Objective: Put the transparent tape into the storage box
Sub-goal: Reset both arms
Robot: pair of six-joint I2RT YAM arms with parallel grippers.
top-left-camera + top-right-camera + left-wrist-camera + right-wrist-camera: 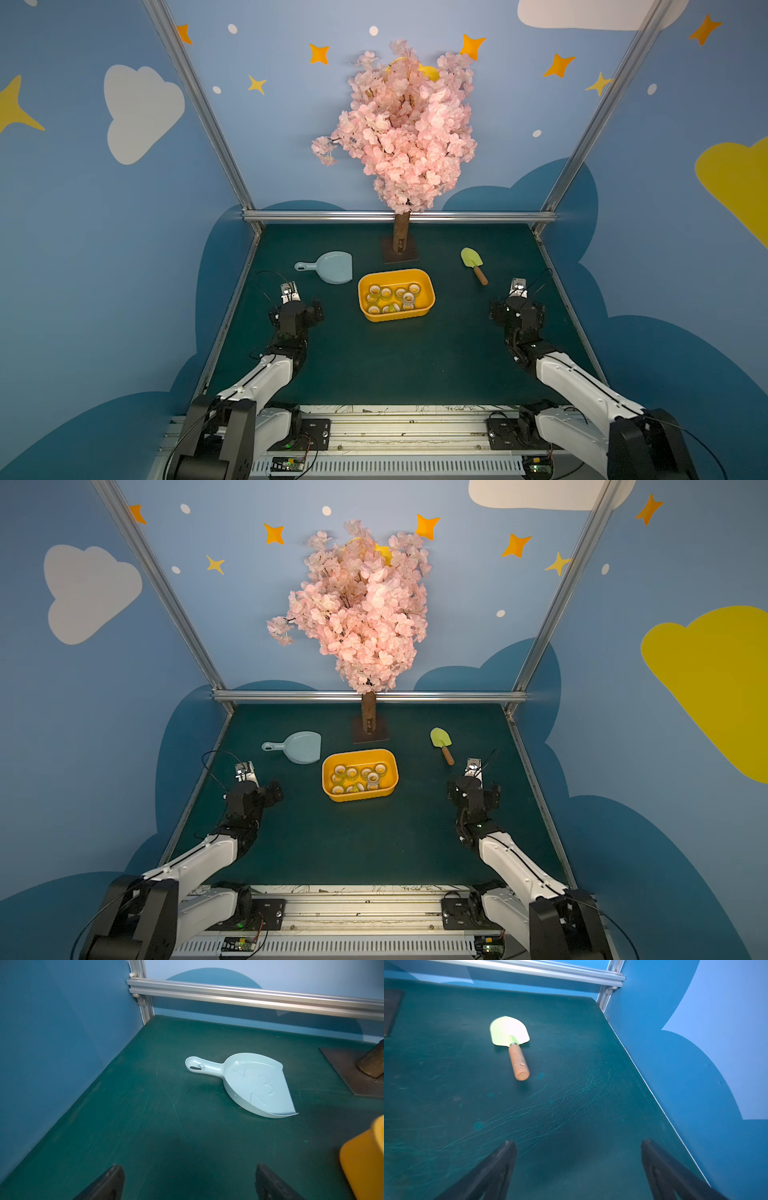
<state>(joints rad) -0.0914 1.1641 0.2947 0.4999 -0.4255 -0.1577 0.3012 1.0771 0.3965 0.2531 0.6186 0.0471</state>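
Note:
The storage box (399, 317) (360, 798), an orange-yellow tub, stands mid-table. Several rolls of transparent tape (386, 293) (351, 773) lie inside it, and every roll I see is in the tub. My left gripper (295, 309) (253, 793) hovers to the left of the box, open and holding nothing. In the left wrist view the left gripper (190, 1167) has only bare mat between its fingers, and a corner of the box (365, 1159) shows at the edge. My right gripper (517, 309) (578, 1143) hovers to the right of the box, open and holding nothing.
A pale blue dustpan (330, 268) (253, 1084) lies behind the left gripper. A green trowel with a wooden handle (473, 264) (510, 1043) lies behind the right gripper. A pink blossom tree (401, 239) stands on a dark base behind the box. Aluminium rails and blue walls enclose the mat.

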